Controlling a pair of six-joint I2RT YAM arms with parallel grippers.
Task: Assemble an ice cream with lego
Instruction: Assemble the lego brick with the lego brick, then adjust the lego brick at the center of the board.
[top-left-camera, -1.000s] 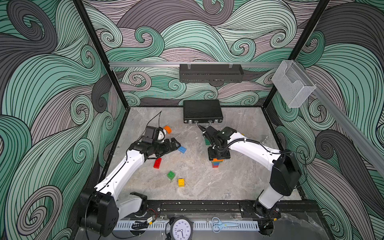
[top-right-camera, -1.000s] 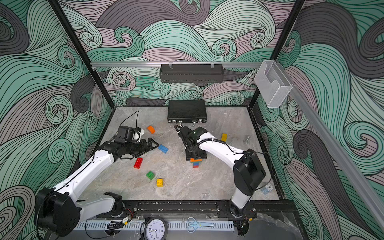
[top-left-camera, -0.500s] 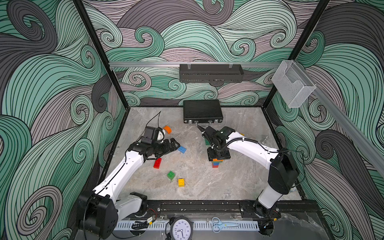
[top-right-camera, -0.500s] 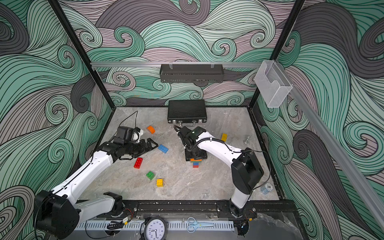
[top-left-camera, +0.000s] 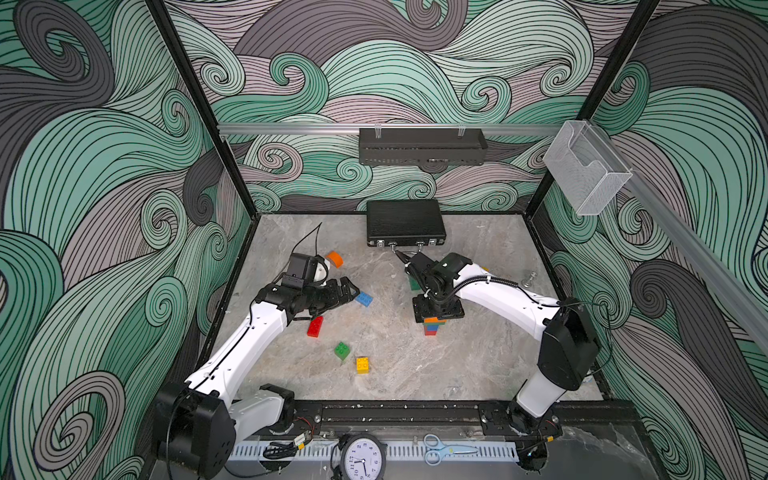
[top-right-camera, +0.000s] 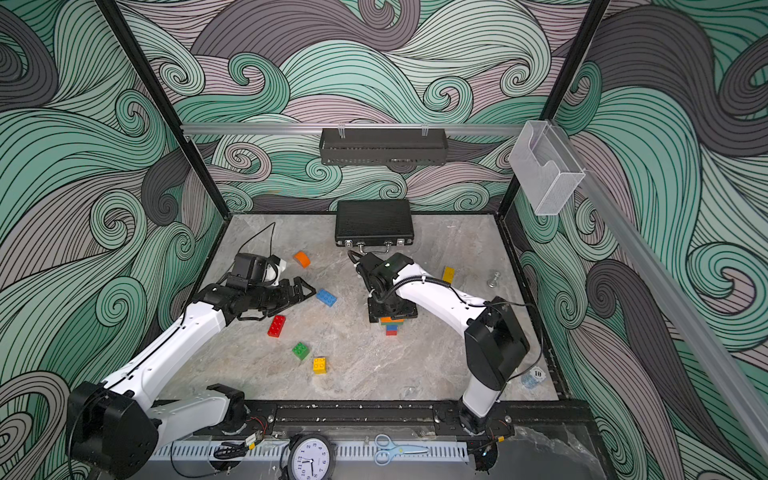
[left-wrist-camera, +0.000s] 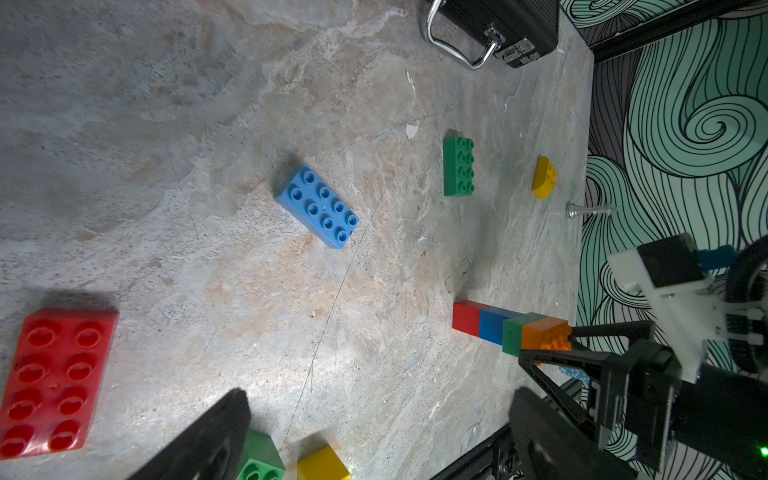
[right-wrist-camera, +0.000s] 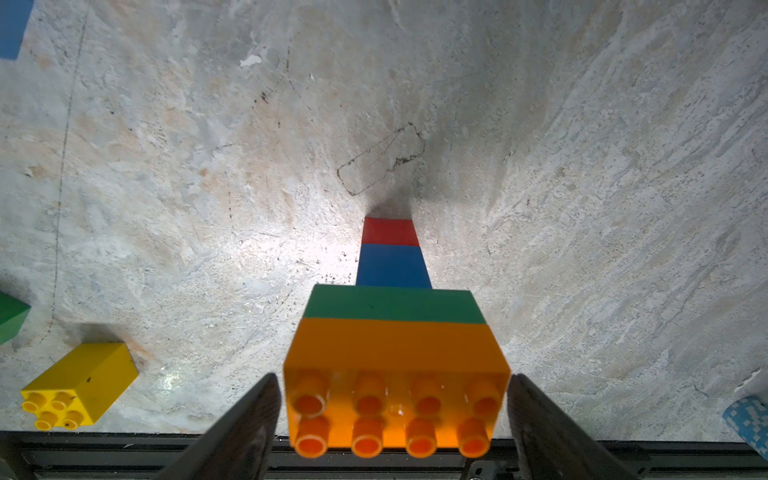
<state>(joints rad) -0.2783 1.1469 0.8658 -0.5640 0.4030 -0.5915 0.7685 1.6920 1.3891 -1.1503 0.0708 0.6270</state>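
- Right now the nearest loose pieces sit at lower centre in a top view: a yellow square brick (top-left-camera: 362, 365) and a green square brick (top-left-camera: 342, 350) just beside it, studs up.
- Next back, the red oblong brick (top-left-camera: 315, 326) lies flat near my left forearm, its long axis running up the frame with a slight tilt.
- The lego stack (top-left-camera: 432, 325) stands upright right of centre, long axis vertical: red at the base, then blue, green, and an orange oblong brick (right-wrist-camera: 397, 374) on top, studs facing the right wrist camera.
- My right gripper (right-wrist-camera: 392, 376) points straight down over it, wrist bent sharply on an arm reaching in from the lower right. The fingers (right-wrist-camera: 249, 419) flank the orange brick's short ends, parted, with a sliver of gap on one side.
- My left gripper (top-left-camera: 349, 291) hangs well above the table, pointing toward the right of the frame, fingers spread wide and holding nothing. The blue oblong brick (top-left-camera: 364, 298) lies just past its tips, long axis diagonal.
- Farthest back: an orange half-round piece (top-left-camera: 335, 258) and the black briefcase (top-left-camera: 405, 222) at the rear wall.
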